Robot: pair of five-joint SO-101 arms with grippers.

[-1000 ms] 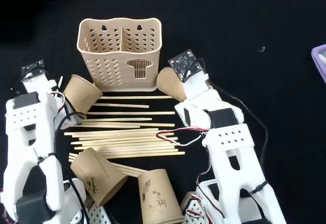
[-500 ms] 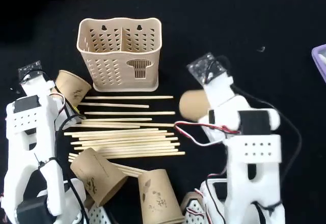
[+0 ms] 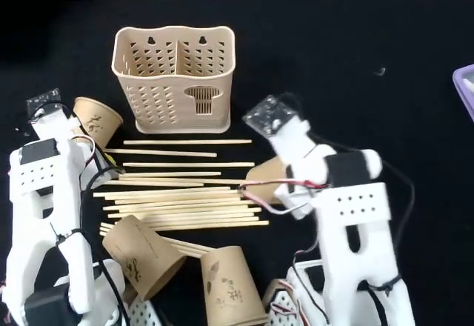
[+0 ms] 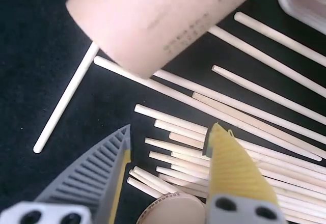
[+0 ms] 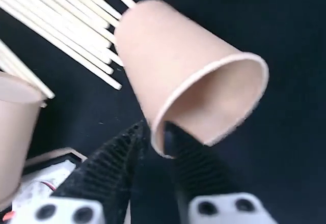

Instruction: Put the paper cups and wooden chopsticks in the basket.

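Our right gripper [image 5: 157, 132] is slightly open around the rim of a paper cup [image 5: 188, 86], one finger inside the mouth and the other outside the wall. From the high view this cup [image 3: 265, 176] is tipped on its side in front of the basket [image 3: 174, 78], off its right front corner, at the right ends of the wooden chopsticks [image 3: 185, 200]. We cannot tell whether it touches the table. The chopsticks lie spread in a loose row in front of the basket, roughly parallel to its front wall. Our left gripper [image 4: 168, 132] is released, its two fingers parted above the left ends of the chopsticks [image 4: 244, 127] and holding nothing. Just beyond its fingertips lies a second cup [image 4: 153, 15], which in the high view [image 3: 96, 121] sits just beside the basket's left front corner, outside it. Two more cups [image 3: 141, 255] lie farther in front of the basket, past the chopsticks, one of them resting across a few sticks. The basket stands upright with a divider down its middle.
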